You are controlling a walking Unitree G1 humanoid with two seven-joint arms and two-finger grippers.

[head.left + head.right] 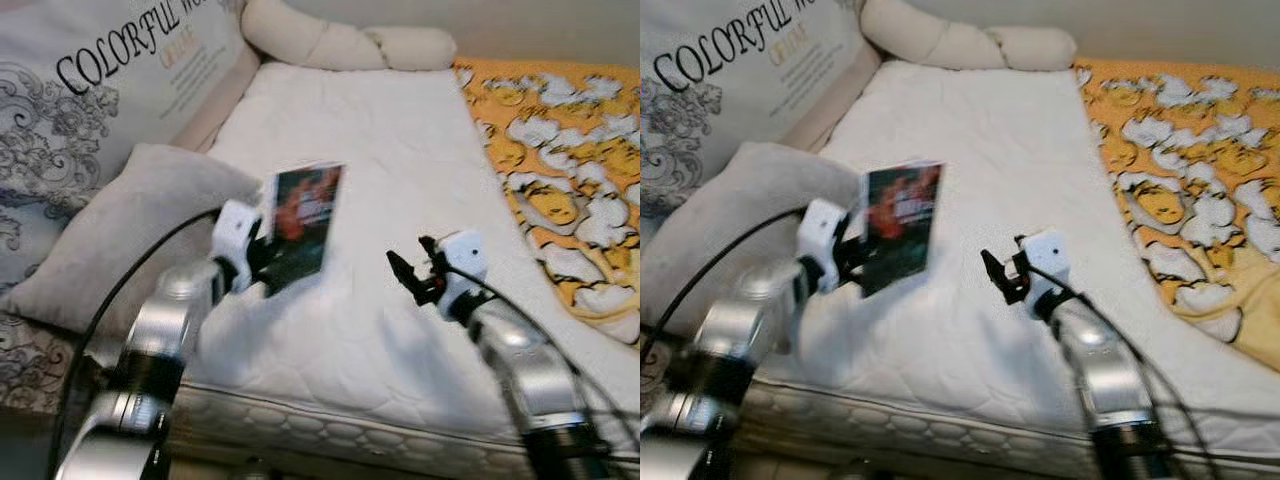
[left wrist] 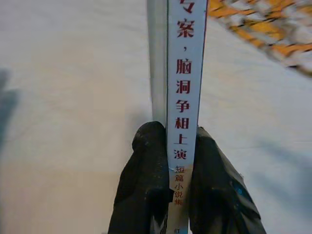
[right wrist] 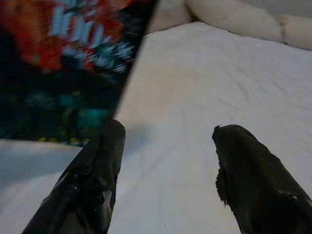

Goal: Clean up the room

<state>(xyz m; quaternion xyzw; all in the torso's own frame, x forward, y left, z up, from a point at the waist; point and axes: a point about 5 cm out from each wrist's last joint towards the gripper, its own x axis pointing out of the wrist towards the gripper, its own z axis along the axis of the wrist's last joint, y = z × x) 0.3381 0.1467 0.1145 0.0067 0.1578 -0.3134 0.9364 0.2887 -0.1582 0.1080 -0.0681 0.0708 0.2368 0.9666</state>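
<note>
A thin book (image 1: 303,226) with a dark cover and a red picture is held upright above the white mattress (image 1: 380,150). My left gripper (image 1: 262,250) is shut on its left edge; in the left wrist view the black fingers (image 2: 146,180) pinch the white spine (image 2: 184,87) printed with red characters. My right gripper (image 1: 408,274) hovers open over the mattress to the right of the book, nothing between its fingers (image 3: 92,180). The book's cover (image 3: 63,63) fills a corner of the right wrist view.
A grey pillow (image 1: 110,230) lies at the left beside a large printed cushion (image 1: 90,80). A cream twisted bolster (image 1: 340,42) lies along the mattress head. An orange patterned blanket (image 1: 560,150) covers the right side. The mattress edge (image 1: 330,425) is near.
</note>
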